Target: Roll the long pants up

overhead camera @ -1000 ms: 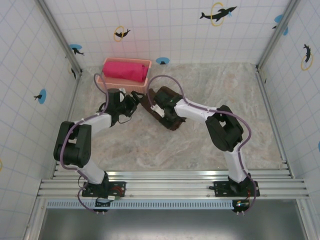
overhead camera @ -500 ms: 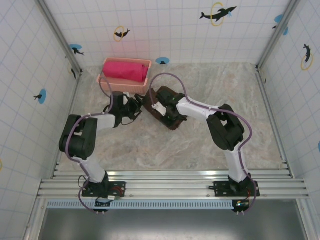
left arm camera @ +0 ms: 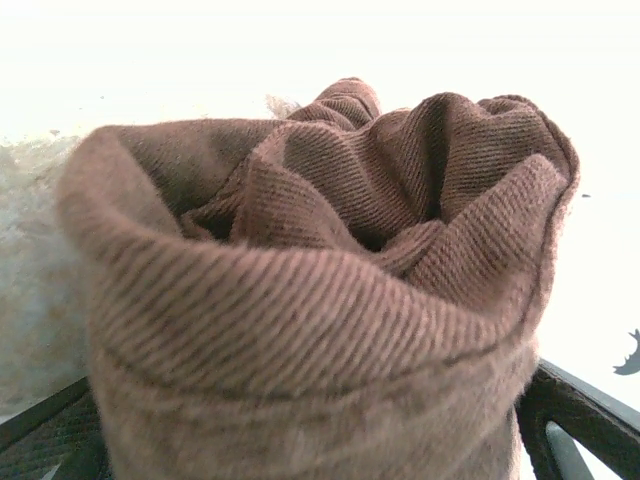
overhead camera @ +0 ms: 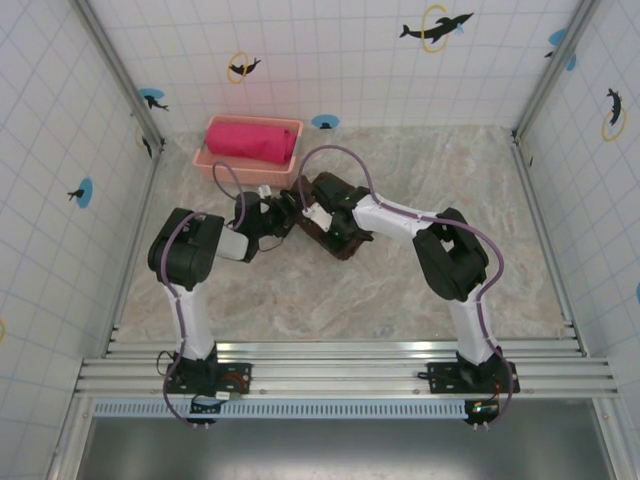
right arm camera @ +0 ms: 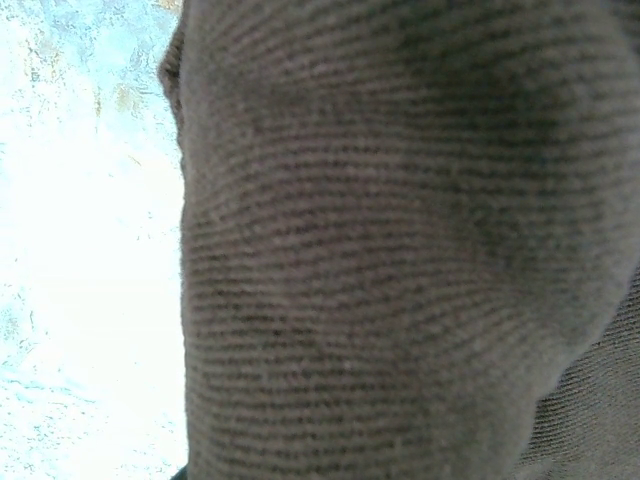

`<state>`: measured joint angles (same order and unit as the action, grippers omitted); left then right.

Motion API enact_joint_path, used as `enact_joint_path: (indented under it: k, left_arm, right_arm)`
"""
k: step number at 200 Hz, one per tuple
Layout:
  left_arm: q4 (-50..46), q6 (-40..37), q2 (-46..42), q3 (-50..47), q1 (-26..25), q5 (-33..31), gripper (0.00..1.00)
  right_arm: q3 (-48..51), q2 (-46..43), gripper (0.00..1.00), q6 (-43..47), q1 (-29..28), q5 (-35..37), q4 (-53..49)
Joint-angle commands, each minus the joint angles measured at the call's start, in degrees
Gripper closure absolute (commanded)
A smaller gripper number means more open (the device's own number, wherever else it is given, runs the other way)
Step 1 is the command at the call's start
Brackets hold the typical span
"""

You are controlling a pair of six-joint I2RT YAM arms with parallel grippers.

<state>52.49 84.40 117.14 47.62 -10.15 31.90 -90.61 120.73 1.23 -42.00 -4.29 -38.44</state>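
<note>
On the table, long pants bundled, left end effector agape

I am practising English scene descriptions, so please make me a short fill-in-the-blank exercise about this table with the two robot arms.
1. The colour of the long pants is ___.
2. The basket holds a rolled cloth of bright ___ colour.
3. The left pincer is ___, with one finger on each side of the rolled pants.
Missing words: brown; pink; open.

Robot test cell, tiled walls with dolphin stickers, aluminium rail, marble-look tabletop
</note>
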Motion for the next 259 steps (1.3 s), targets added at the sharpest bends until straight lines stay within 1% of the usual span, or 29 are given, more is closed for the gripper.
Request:
enact_joint_path:
  k: [1, 42, 86, 94, 104, 114, 125, 128, 132, 136, 138, 154, 165, 174, 186, 189, 191, 202, 205, 216, 224, 227, 231, 241, 259]
  left_arm:
    - [-0.17, 0.29, 2.85, 0.55, -0.89, -1.51, 0.03]
    - [-0.53, 0.02, 4.32, -0.35, -1.96, -1.60, 0.03]
    - [-1.01, 0.23, 6.54, 0.28, -4.64, -3.00, 0.03]
    - [-0.91, 0.24, 7.14, 0.25, -5.09, -3.11, 0.04]
    - [-0.60, 0.45, 8.06, 0.18, -5.61, -3.11, 0.08]
    - [1.04, 0.74, 9.35, 0.19, -5.95, -2.83, 0.19]
    - [3.44, 1.71, 11.17, 0.28, -6.12, -2.15, 0.37]
    - [4.38, 1.97, 11.66, 0.27, -6.11, -1.89, 0.46]
    - [5.77, 2.22, 12.43, 0.34, -6.11, -1.60, 0.63]
    - [6.77, 2.58, 13.16, 0.53, -6.11, -1.27, 0.87]
    - [7.13, 2.78, 13.45, 0.65, -6.11, -1.06, 1.00]
    - [8.16, 3.15, 14.15, -0.16, -6.11, -1.03, 1.00]
    - [5.89, 1.97, 12.42, -1.55, -6.11, -1.59, 1.00]
    - [1.50, -0.19, 9.79, -2.57, -6.11, -2.02, 1.00]
    - [-8.03, -3.54, 5.77, -2.86, -6.08, -2.44, 1.00]
    - [-10.70, -4.46, 4.87, -2.76, -6.03, -2.55, 1.00]
    - [-12.53, -4.98, 4.19, -2.61, -6.02, -2.61, 1.00]
    - [-21.98, -7.47, 1.17, -1.34, -6.25, -3.10, 1.00]
    - [-24.60, -8.02, 0.59, -0.87, -6.32, -3.19, 1.00]
    - [-32.80, -10.18, -1.16, 1.03, -6.88, -3.61, 1.00]
    - [-37.94, -11.12, -1.79, 2.52, -7.31, -3.94, 1.00]
    - [-39.51, -11.43, -1.82, 3.05, -7.40, -4.17, 1.00]
    - [-41.48, -11.72, -1.91, 3.73, -7.49, -4.30, 1.00]
    - [-45.66, -11.77, -1.76, 5.22, -7.60, -4.83, 1.00]
    - [-54.45, -11.57, -1.32, 8.87, -7.76, -5.86, 1.00]
  right_arm:
    - [3.40, 6.72, 1.00, 1.80, -1.23, -6.40, -3.88]
    - [2.13, 7.71, 1.00, 1.80, -1.48, -7.80, -3.82]
    - [1.25, 7.78, 1.00, 2.05, -1.68, -8.44, -3.93]
    - [1.31, 7.70, 1.00, 2.10, -1.68, -8.73, -3.98]
    - [1.35, 7.68, 1.00, 2.18, -1.73, -8.93, -3.91]
    - [1.40, 7.62, 1.00, 2.17, -1.80, -9.14, -3.84]
    - [1.49, 7.51, 1.00, 2.19, -2.01, -9.48, -3.84]
    - [1.50, 7.44, 1.00, 2.15, -2.03, -9.54, -3.84]
    - [1.49, 7.42, 1.00, 2.18, -2.05, -9.51, -3.86]
    - [1.46, 7.38, 1.00, 2.15, -2.13, -9.50, -3.85]
    - [1.46, 7.34, 1.00, 2.23, -2.17, -9.55, -3.84]
    - [1.49, 7.14, 1.00, 2.27, -2.35, -9.79, -3.85]
    - [1.63, 6.87, 1.00, 2.28, -2.39, -9.62, -3.89]
    - [1.82, 6.57, 1.00, 2.24, -2.30, -9.45, -4.04]
    - [2.10, 5.74, 1.00, 2.09, -2.05, -8.73, -3.91]
    - [2.18, 5.42, 0.97, 2.11, -2.11, -8.57, -4.01]
    - [2.25, 5.14, 0.93, 2.17, -2.08, -8.44, -4.08]
    - [2.94, 3.04, 0.65, 2.10, -2.12, -7.25, -4.12]
    - [3.24, 2.51, 0.59, 2.04, -2.05, -6.82, -3.97]
    - [4.28, -0.52, 0.43, 1.80, -2.06, -5.17, -3.80]
    - [4.93, -2.90, 0.35, 1.55, -2.05, -4.14, -3.60]
    - [5.14, -3.79, 0.26, 1.42, -2.01, -3.82, -3.58]
    - [5.48, -5.03, 0.20, 1.28, -1.99, -3.25, -3.52]
    - [6.02, -8.19, 0.11, 0.79, -1.92, -2.01, -3.58]
    - [7.22, -14.03, 0.01, -0.19, -2.18, 0.35, -3.48]
